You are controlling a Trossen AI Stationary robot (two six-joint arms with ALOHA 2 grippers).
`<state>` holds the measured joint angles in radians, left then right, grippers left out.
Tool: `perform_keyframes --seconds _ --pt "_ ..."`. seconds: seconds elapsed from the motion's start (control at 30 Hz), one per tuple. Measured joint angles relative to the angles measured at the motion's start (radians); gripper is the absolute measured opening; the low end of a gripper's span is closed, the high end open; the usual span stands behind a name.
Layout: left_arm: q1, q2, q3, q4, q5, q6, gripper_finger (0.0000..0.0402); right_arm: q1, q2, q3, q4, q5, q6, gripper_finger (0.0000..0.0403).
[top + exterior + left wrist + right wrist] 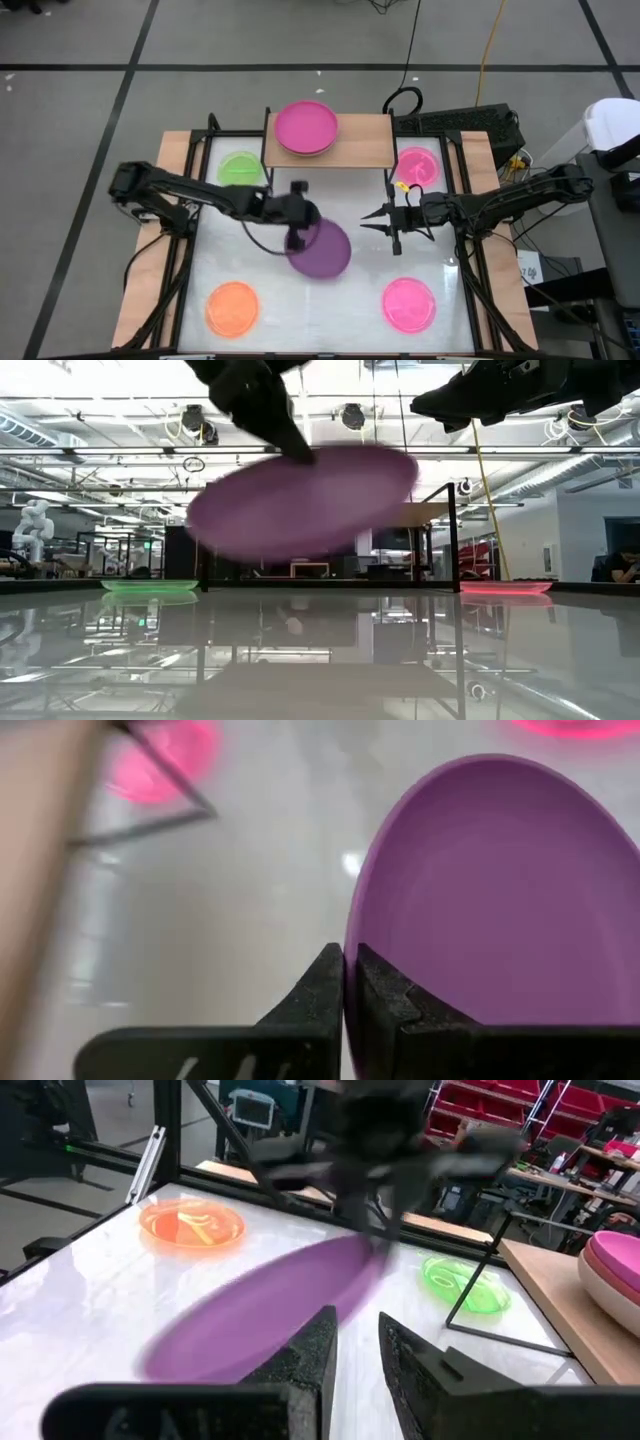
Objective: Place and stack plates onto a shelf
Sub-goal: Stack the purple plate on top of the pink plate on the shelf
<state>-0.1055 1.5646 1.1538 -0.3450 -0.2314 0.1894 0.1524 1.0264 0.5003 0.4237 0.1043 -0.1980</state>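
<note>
Plates are lying scattered around the shelf (355,145), a small light-wood board standing at the far middle of the white table (330,300). Starting at the left, an orange plate (232,306) is sitting well in front of the shelf toward the near left corner, and a green plate (240,168) is resting on the table just beside the shelf's left end. On the left part of the shelf, a magenta plate (306,127) is sitting on top of a paler plate, whose beige rim is showing in the right wrist view. In front of the shelf, near the table's middle, the left gripper (300,213) is pinching the rim of a purple plate (320,249) and holding it tilted, clear of the table. To the right of that, the right gripper (368,219) is hovering in front of the shelf's right end with its fingers slightly parted, gripping nothing. A pink plate (416,165) is lying just beside the shelf's right end, and another pink plate (408,304) is sitting well in front of it, toward the near right corner.
</note>
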Motion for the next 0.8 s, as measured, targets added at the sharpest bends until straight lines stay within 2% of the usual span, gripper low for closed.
perform_keyframes --seconds 0.2,0.33,0.5,0.63,0.8 --pt "0.124 -0.159 0.000 0.042 -0.300 0.101 0.0010 0.000 0.000 0.000 0.013 0.000 0.002 0.0061" --pt "0.263 -0.230 0.000 0.161 -0.395 0.050 0.0010 0.000 0.000 0.000 0.013 0.000 0.003 0.0061" --pt "0.443 -0.272 0.001 0.253 -0.400 -0.119 0.0010 0.000 0.000 0.000 0.012 0.000 0.003 0.0061" --pt "0.569 -0.265 0.002 0.194 -0.384 -0.275 0.0011 0.000 0.000 0.000 0.010 -0.001 0.003 0.0061" --pt "0.660 -0.232 0.001 0.121 -0.188 -0.471 0.0032 0.000 0.000 0.000 0.004 -0.001 0.003 0.0061"
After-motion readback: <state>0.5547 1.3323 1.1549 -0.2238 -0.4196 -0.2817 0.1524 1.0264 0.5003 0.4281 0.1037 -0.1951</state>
